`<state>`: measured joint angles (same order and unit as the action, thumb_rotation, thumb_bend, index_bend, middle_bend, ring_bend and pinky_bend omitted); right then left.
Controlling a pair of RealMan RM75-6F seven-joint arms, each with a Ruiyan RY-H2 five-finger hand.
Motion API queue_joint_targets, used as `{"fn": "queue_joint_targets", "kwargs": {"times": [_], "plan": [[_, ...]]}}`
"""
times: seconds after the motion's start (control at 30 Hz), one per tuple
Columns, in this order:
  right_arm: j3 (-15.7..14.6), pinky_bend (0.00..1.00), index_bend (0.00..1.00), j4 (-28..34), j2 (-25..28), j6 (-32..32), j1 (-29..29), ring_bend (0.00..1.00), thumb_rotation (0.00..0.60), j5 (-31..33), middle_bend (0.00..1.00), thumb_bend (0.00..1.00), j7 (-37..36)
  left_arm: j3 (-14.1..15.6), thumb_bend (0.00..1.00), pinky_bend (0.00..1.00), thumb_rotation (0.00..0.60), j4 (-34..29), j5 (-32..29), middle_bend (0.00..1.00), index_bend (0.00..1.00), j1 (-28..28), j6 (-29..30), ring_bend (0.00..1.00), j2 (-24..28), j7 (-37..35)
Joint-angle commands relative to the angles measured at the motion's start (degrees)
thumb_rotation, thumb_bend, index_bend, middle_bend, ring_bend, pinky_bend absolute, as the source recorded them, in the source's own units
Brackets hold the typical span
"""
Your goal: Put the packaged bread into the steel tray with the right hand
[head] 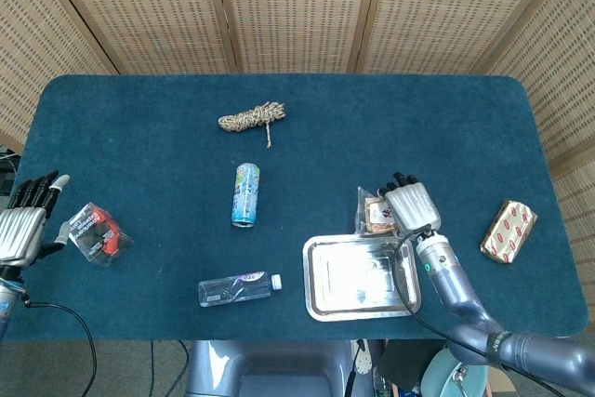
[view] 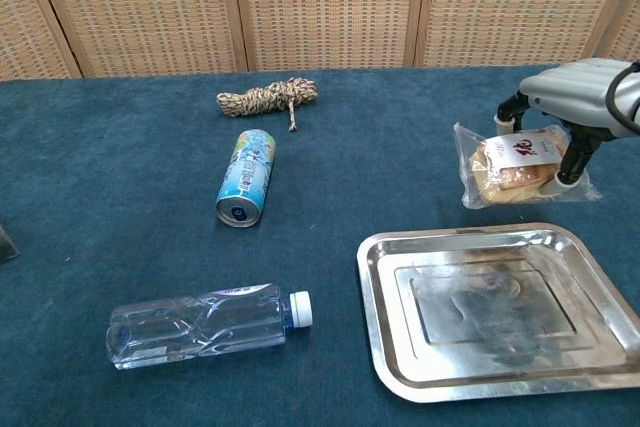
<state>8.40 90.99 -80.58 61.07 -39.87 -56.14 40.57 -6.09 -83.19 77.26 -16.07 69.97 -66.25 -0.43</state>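
Just beyond the tray's [view: 385, 277] far edge, your right hand [view: 572, 97] grips the bread [view: 515, 162] around its body through its slack wrapper, which could slip and drop short.

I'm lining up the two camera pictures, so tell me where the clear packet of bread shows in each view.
Head view: clear packet of bread lies right of centre, under the right hand, just above the steel tray.
Chest view: packet at the right edge, held by the right hand's fingers, raised above the tray.
Shared landmark: the steel tray.
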Motion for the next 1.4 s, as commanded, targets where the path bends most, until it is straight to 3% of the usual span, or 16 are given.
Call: {"fn": "queue_joint_targets", "kwargs": {"times": [0.03,0.93,1.17,1.4], "plan": [[-0.8,0.26,0.49,4.6,1.1,3.8,1.4,0.16,0.6,1.5,0.36,0.15,3.4,0.0,0.5,0.0,0.6,-0.1,0.6,0.0,0.0,-0.6,-0.4,0.0,0.1,0.0],[-6.6,0.27,0.49,15.9,-2.0,19.3,8.6,0.16,0.6,-4.5,0.36,0.15,11.5,1.0,0.5,0.0,0.6,0.3,4.2,0.0,0.0,-2.0,0.5,0.0,0.1,-1.8],[-10.1,0.27,0.49,17.5,-5.0,24.1,12.1,0.16,0.6,-8.7,0.36,0.15,15.0,1.8,0.5,0.0,0.6,1.0,6.1,0.0,0.0,-2.2,1.1,0.0,-0.6,-2.5],[-11.7,0.27,0.49,17.6,-8.0,26.8,14.8,0.16,0.6,-11.1,0.36,0.15,17.9,2.4,0.5,0.0,0.6,1.7,7.7,0.0,0.0,-2.1,2.4,0.0,-0.8,-3.7]]}}
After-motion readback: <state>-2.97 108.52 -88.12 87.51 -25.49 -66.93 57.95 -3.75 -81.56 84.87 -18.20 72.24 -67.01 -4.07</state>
